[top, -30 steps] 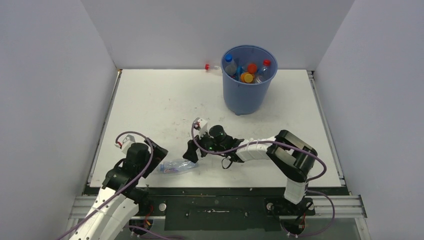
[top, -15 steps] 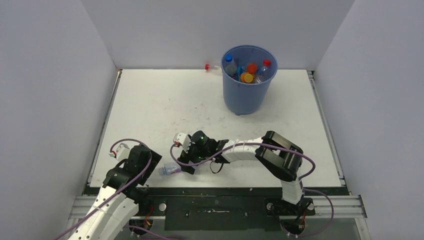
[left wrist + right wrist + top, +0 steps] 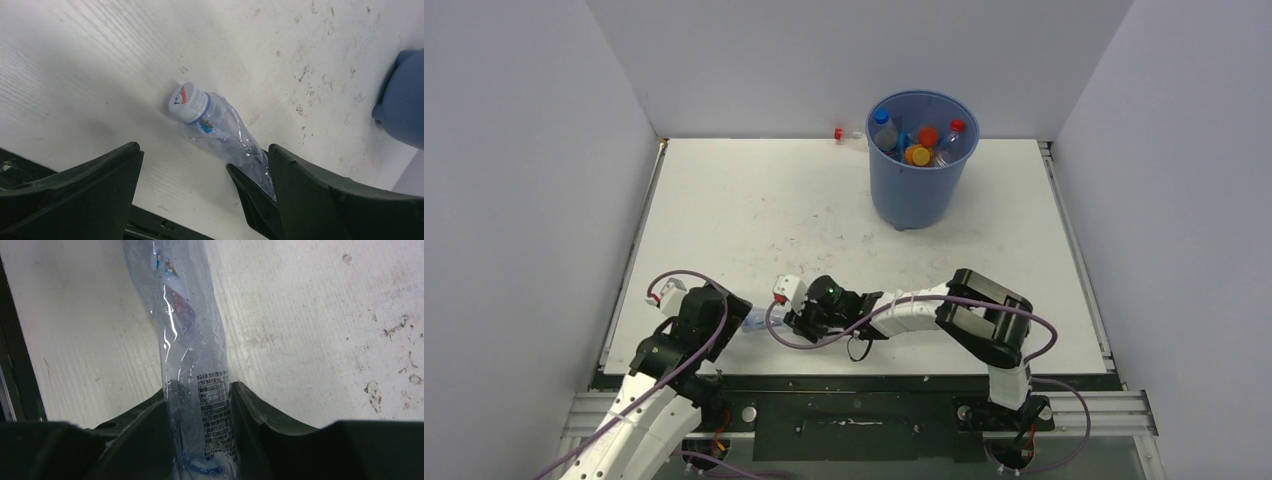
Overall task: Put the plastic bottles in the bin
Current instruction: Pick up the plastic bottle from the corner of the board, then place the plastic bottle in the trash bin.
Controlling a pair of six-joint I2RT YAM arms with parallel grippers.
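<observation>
A clear, crushed plastic bottle (image 3: 758,320) with a white cap (image 3: 187,102) lies on the white table near the front edge. My right gripper (image 3: 794,318) is shut on the bottle (image 3: 192,340) across its labelled lower body, one finger on each side. My left gripper (image 3: 204,150) stands open just left of it, its fingers straddling the cap end of the bottle (image 3: 220,132) without touching it. The blue bin (image 3: 914,195) stands at the back right and holds several bottles (image 3: 919,140). Another clear bottle with a red cap (image 3: 844,134) lies against the back wall, left of the bin.
The black front rail (image 3: 854,385) runs just in front of both grippers. White walls close in the table on the left, back and right. The bin's blue wall (image 3: 405,100) shows at the right edge of the left wrist view.
My right gripper moved down and toward the front edge to the clear bottle and closed on it. The bottle shifted slightly left. My left gripper stayed open and barely moved.
</observation>
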